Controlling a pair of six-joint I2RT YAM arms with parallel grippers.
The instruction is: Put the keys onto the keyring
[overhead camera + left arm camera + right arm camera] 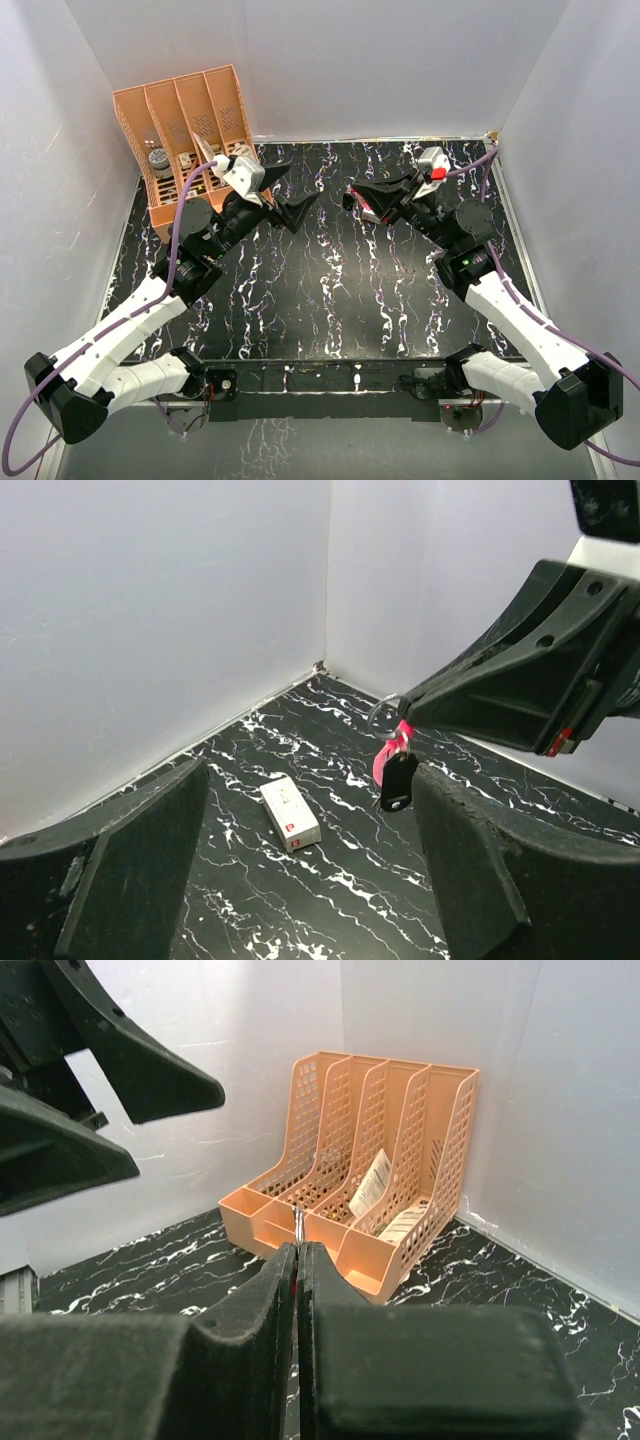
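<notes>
A: Pink keyring hanging by its ring from the tip of the right end effector, clamped shut on it, clear of the surface.
B: Left end effector?
A: Spread wide, holding nothing, facing the strap.
B: Anything hard to read?
A: Not the black key against the strap. From the right wrist, just a silvery sliver past closed fingers, with an orange rack behind. White box fully visible only from the left wrist.

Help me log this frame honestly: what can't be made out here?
Left wrist view: the whole keyring; the right gripper hides its ring's edge.
Right wrist view: what the silver sliver is; the shut gripper hides the rest.
Top view: keyring too small, lost against the right gripper.
Left wrist view: white box print too small.
</notes>
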